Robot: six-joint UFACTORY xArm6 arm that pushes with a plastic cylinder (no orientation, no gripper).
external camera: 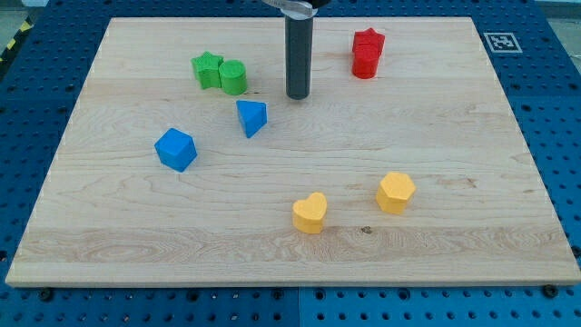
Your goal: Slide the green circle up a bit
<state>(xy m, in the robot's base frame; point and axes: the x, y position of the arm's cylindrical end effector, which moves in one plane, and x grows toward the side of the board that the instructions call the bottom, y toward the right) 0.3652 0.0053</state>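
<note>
Wooden board (454, 254): tip (298, 95) right of green circle (233, 78); no hand, probably approach from below, push gently.

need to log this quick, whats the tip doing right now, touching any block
My tip: touching nothing, just to the view's right of the green circle, a gap between them.

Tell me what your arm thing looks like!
It's a straight, round rod, dark grey and smooth, with a shiny silver collar at the top where it leaves the picture. My tip is the flat bottom end. I can't see any cables, markings or tool fingers on it.
</note>
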